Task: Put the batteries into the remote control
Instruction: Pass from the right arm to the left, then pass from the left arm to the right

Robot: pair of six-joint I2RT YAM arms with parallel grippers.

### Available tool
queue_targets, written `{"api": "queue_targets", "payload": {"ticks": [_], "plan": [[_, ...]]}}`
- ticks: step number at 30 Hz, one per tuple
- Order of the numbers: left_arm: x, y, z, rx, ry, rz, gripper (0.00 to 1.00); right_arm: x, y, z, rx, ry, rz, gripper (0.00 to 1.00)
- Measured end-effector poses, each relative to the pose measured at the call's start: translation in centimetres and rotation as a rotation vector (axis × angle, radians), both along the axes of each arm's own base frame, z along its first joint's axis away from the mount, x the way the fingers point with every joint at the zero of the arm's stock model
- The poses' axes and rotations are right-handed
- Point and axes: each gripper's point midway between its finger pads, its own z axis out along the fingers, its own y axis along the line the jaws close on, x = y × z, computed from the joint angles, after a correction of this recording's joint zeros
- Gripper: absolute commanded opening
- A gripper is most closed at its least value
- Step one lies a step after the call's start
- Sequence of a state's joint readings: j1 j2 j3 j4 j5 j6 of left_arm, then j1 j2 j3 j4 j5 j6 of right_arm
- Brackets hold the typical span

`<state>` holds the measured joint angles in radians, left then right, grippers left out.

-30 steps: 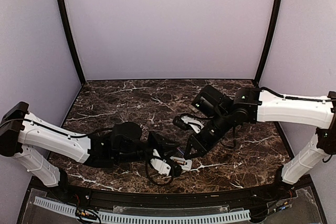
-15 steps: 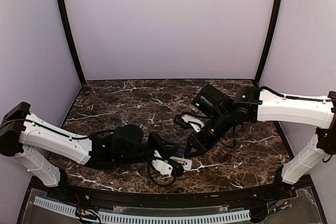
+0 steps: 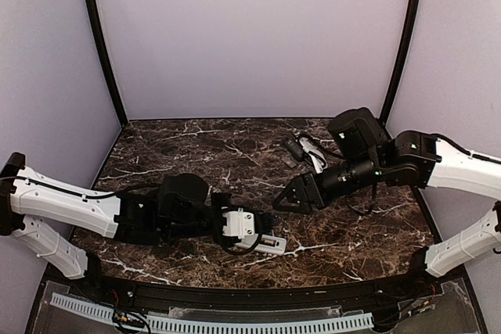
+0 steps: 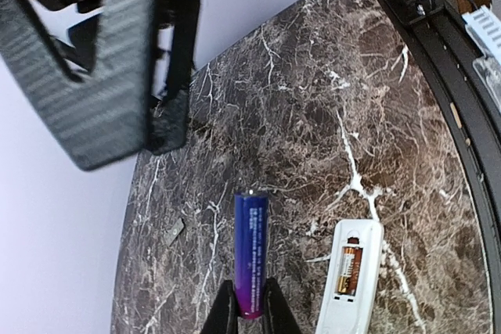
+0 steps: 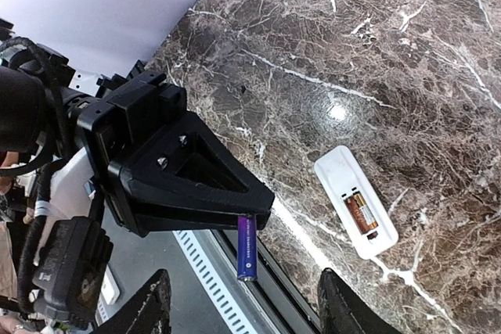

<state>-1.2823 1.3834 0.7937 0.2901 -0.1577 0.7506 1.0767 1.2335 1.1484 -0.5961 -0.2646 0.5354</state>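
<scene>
The white remote control (image 4: 350, 275) lies back-up on the marble, its bay open with one copper-and-black battery (image 4: 349, 270) inside. My left gripper (image 4: 249, 307) is shut on the lower end of a blue-purple battery (image 4: 250, 252), which stands out beyond the fingertips, left of the remote and above the table. In the right wrist view the same battery (image 5: 246, 248) hangs from the left gripper's black fingers (image 5: 196, 185), with the remote (image 5: 356, 201) lying beyond. My right gripper (image 5: 246, 310) is open and holds nothing. It hovers right of the left gripper (image 3: 283, 199).
A small flat grey cover piece (image 4: 174, 231) lies on the marble left of the held battery. The table's black front rail (image 4: 450, 91) runs close to the remote. Purple walls enclose the table on three sides.
My right gripper has opened and drawn back up, away from the left gripper. The left gripper has closed on the blue-purple battery and has turned slightly.
</scene>
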Motion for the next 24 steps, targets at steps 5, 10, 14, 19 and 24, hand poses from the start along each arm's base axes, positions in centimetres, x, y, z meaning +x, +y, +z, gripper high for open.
{"api": "queue_targets", "payload": {"ticks": [5, 10, 14, 19, 24], "plan": [[0.0, 0.2, 0.4, -0.029, 0.113, 0.055, 0.00, 0.2, 0.6, -1.5, 0.039, 0.049, -0.044, 0.60], [0.2, 0.5, 0.0, -0.023, 0.166, 0.086, 0.00, 0.4, 1.5, -2.7, 0.052, 0.091, -0.066, 0.37], [0.3, 0.7, -0.2, -0.020, 0.179, 0.097, 0.00, 0.6, 2.2, -2.4, 0.093, 0.100, -0.071, 0.30], [0.6, 0.7, -0.5, -0.015, 0.186, 0.106, 0.00, 0.6, 2.4, -3.2, 0.100, 0.121, -0.077, 0.28], [1.0, 0.9, -0.6, -0.015, 0.188, 0.114, 0.00, 0.4, 2.4, -3.8, 0.091, 0.135, -0.077, 0.24]]}}
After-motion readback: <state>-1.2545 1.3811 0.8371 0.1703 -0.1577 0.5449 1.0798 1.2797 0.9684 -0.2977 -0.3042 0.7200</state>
